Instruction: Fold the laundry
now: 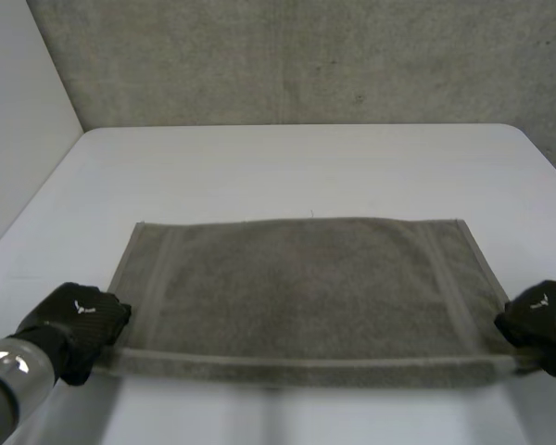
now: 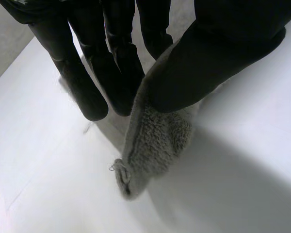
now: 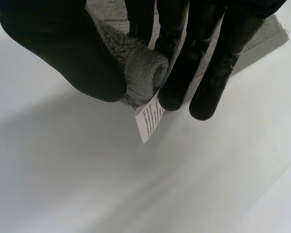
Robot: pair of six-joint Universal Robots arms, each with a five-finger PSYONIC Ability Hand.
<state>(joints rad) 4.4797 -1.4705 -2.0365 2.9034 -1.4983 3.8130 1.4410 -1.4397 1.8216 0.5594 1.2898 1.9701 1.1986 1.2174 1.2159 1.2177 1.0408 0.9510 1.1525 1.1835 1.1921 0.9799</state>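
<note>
1. Spreads under everything as a white table, with a grey wall behind its far edge.
2. Lies on the near half of that table as a grey towel, long side running from one arm to the other. Rests flat along the far edge. Runs straight along the near edge from hand to hand, with a shadow on the table just beneath it.
3. Closes on the towel's near left corner with the left hand, at the table's near left. In the left wrist view, clamps the fuzzy cloth between the thumb on one side and the fingers on the other. Leaves the corner's tip hanging free past the fingertips, above the table.
4. Closes on the towel's near right corner with the right hand, at the table's near right, well apart from the other hand. In the right wrist view, squeezes a bunched roll of cloth between the thumb and the straight fingers, with the rest of the towel trailing off behind the fingers.
5. Sticks out of that pinched corner as a small white printed label, right at the fingertips and just beside the thumb, over bare table.
</note>
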